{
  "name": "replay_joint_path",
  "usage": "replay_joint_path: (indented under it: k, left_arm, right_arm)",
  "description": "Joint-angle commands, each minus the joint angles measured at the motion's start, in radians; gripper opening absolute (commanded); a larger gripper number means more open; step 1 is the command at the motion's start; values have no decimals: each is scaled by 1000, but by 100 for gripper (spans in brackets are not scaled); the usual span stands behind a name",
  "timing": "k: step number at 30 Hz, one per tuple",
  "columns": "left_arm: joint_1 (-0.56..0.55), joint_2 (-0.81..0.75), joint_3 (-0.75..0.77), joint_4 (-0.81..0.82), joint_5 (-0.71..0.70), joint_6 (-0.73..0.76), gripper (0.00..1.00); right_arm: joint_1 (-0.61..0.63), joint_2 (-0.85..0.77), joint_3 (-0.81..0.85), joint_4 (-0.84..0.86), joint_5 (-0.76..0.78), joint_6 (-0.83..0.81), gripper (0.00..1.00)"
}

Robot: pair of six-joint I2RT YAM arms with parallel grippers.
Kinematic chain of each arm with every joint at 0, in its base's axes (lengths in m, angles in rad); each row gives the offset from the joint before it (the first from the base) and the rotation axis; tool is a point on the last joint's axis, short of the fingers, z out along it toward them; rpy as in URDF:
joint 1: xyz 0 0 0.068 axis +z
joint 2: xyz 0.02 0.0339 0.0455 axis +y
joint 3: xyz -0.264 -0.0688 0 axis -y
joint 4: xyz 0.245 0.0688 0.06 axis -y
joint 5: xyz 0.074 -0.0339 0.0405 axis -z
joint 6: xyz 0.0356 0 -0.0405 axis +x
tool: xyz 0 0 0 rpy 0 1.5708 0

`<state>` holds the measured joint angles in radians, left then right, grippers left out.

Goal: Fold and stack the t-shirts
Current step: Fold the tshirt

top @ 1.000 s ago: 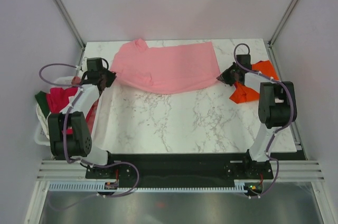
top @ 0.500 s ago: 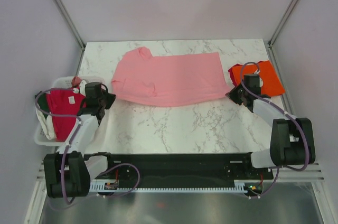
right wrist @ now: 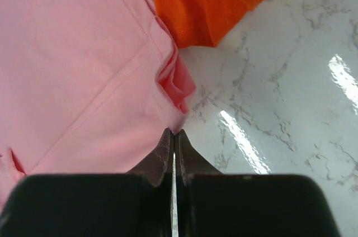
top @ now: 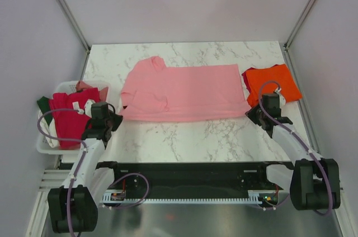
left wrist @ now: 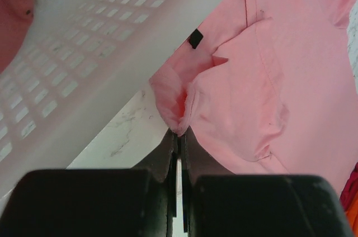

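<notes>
Wide view from above: a white table (top: 184, 136) fills the middle, with grey marble veins running across its top. Behind it stands a plain back wall (top: 184, 2), with a left wall (top: 28, 52) and a right wall (top: 335, 36) to match, all a pale lilac-grey. A left post (top: 64, 8) and a right post (top: 307, 8), both slim metal, slant up from the back corners. At the near edge lies a brushed steel surface (top: 184, 220). In the right wrist view, bright glare patches (right wrist: 342, 75) shine on the marble.

Bright, even overhead light, faint soft shadow along the near edge of the pink t-shirt (top: 184, 91), white glare streaks on the surface (right wrist: 291, 97) right of it, wrist views blurred at bottom
</notes>
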<state>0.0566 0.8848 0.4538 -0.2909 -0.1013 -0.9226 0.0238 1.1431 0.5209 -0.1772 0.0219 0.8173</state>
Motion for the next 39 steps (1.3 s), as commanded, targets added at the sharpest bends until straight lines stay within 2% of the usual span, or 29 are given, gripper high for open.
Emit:
replay_joint_path:
  k: [1,7,10,11,13,14,17,19,22,26,30,32,34,39]
  left_arm:
    - [2,-59,-49,-27,-12,-22,2]
    - [2,-131,-98,-68,-11,-30,2]
    - [3,-153,-110,-82,-9,-25,2]
    - [3,-162,-110,-85,-6,-13,7]
    - [2,-167,-103,-100,-9,-4,16]
    - [2,-170,-96,-106,-18,1,31]
    - [2,-176,-66,-135,-35,20,61]
    - [2,-175,-15,-163,-28,68,71]
    - [0,-162,75,-197,-14,143,76]
    - [-1,-130,184,-189,15,217,84]
    - [-17,-26,325,-137,90,268,91]
    - [-44,61,368,-82,121,287,100]
    - [-75,124,428,-33,141,292,100]
    - [-100,458,635,73,193,283,99]
  right_arm:
    - [-2,-89,-25,-53,79,-23,0]
    - [-4,-189,-88,-88,92,-12,1]
    - [-2,-212,-108,-96,102,-6,6]
    - [-2,-226,-116,-99,104,-4,21]
    - [-4,-238,-121,-100,113,-3,31]
    - [-4,-249,-114,-107,121,-4,38]
    - [-4,-249,-67,-119,147,-30,41]
    - [-4,-234,-33,-123,162,-64,41]
    - [-2,-168,51,-108,148,-113,41]
    - [5,-1,235,-97,113,-199,39]
    - [25,147,398,-88,105,-256,38]
    - [42,234,493,-87,108,-276,39]
    - [48,291,551,-87,113,-297,39]
    - [65,512,750,-96,131,-320,39]
